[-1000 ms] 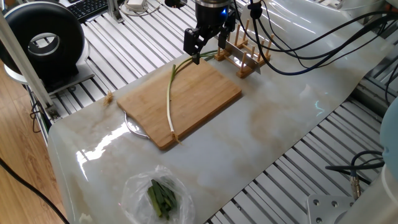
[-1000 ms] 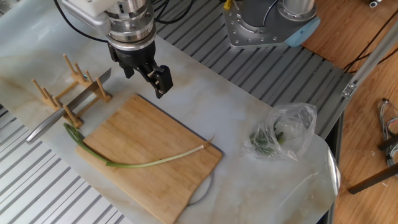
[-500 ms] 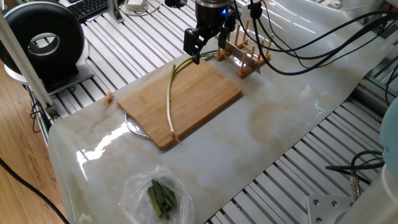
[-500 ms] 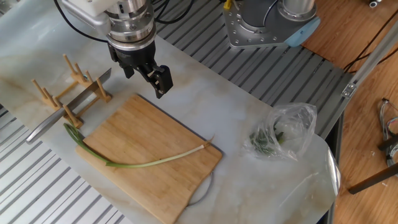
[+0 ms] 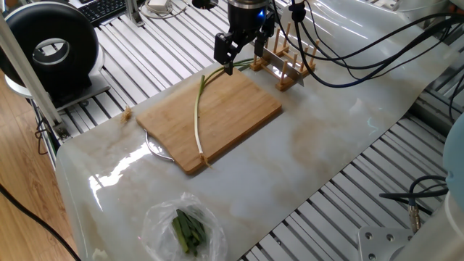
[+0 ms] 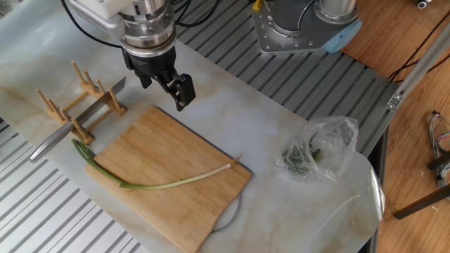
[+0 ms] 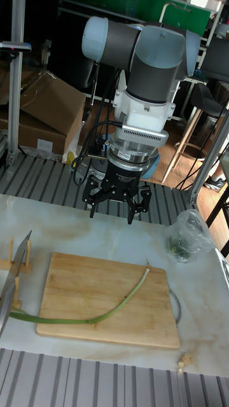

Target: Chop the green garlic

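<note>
The green garlic (image 5: 197,116) is one whole long stalk lying across the wooden cutting board (image 5: 243,109). Its white root end reaches the board's near corner and its green tips hang off the far edge by the knife rack. The stalk (image 6: 169,184) curves gently along the board (image 6: 162,151); the tall fixed view shows the same stalk (image 7: 121,304) and board (image 7: 83,286). My gripper (image 5: 225,56) hangs open and empty high above the table, apart from the stalk (image 7: 113,210).
A knife (image 6: 77,121) rests in a wooden peg rack (image 5: 286,69) beside the board's far end. A clear plastic bag of dark green leaves (image 5: 185,228) lies near the table's front. A round metal object (image 5: 156,151) sticks out from under the board. Cables trail behind the arm.
</note>
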You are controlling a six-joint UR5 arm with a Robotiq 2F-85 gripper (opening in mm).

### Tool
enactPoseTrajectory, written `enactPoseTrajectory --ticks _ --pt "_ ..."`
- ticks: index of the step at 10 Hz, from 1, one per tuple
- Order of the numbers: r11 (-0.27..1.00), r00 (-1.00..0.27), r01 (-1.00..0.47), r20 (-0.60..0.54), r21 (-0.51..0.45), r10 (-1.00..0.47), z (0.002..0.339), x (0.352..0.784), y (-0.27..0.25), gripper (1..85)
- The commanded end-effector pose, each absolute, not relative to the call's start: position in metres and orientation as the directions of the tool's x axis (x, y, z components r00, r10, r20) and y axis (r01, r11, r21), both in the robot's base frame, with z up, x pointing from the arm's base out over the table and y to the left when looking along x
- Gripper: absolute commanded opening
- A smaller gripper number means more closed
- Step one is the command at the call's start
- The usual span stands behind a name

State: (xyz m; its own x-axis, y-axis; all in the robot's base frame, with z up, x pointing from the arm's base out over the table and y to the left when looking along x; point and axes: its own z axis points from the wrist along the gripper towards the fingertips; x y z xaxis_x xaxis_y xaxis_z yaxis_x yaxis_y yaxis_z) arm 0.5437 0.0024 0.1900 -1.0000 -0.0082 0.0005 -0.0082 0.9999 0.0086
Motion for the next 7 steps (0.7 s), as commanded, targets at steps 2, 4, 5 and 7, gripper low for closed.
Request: enactPoseTrajectory --ticks 2,4,5,7 --pt "0.998 -0.998 -0.065 0.026 0.000 -0.065 0.189 0.537 0.006 1.3" --pt "0.998 -0.998 -0.057 0.021 0.004 -0.057 0.188 0.538 0.009 1.3" --pt "0.998 -0.998 -0.063 0.024 -0.005 -0.063 0.188 0.537 0.007 1.3" --pt "0.995 -0.996 -0.091 0.025 -0.043 -0.090 0.187 0.539 -0.004 1.3"
